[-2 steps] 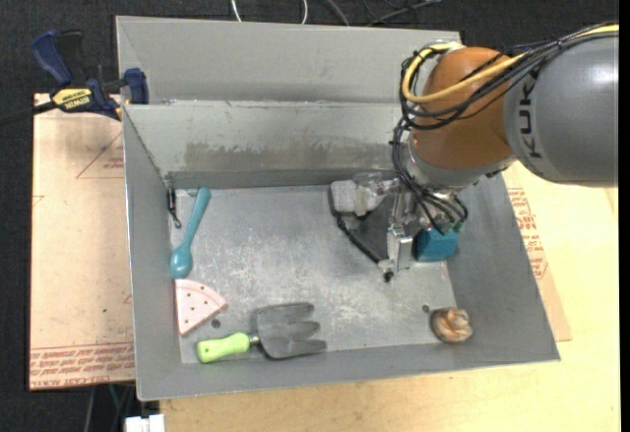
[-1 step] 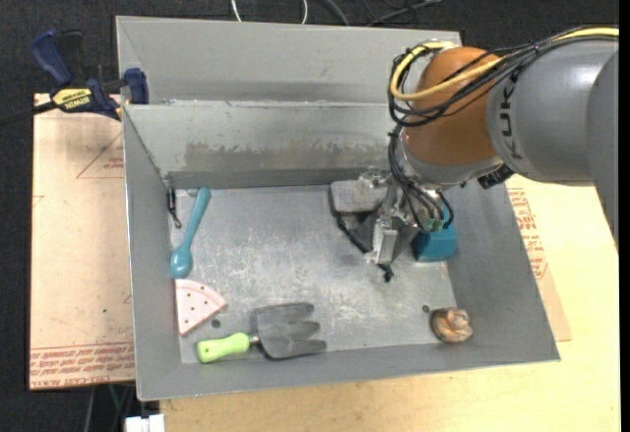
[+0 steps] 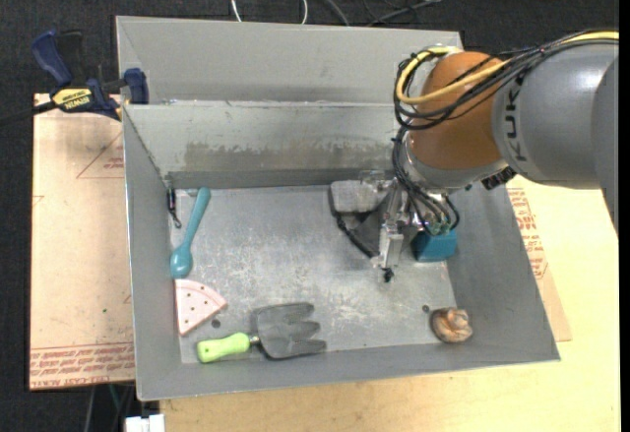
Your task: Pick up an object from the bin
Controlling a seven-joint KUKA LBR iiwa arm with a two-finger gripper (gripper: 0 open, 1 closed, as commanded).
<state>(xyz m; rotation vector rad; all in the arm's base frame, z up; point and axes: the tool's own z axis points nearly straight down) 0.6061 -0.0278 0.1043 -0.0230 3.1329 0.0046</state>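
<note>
Blue cuboid block (image 3: 436, 244), small and hard-edged, sits on the floor of the grey metal bin (image 3: 246, 140), right of centre and a little forward of the back wall. It is the nearest loose thing to the gripper (image 3: 386, 269), which hangs point-down just to the block's left, close beside it but not round it. Whether the gripper is apart or together cannot be told here, and nothing shows clamped in it.

On the gripper's other side, towards the back wall, lies a pale grey lump with a black part under it (image 3: 350, 198). The other things are well apart from it: a light blue plastic spoon (image 3: 187, 229) by the left wall, a pink wedge with small holes (image 3: 197, 306) in the front left corner, a green-handled grey garden fork (image 3: 268, 338) along the front, and a small brown shell-like thing (image 3: 452, 325) at the front right.

By my judgement the pick is at the approach step, with nothing yet lifted. The tip appears to stand over bare floor between the block and the lump. A grasp of the block would call for a short shift right, to straddle it before closing.
</note>
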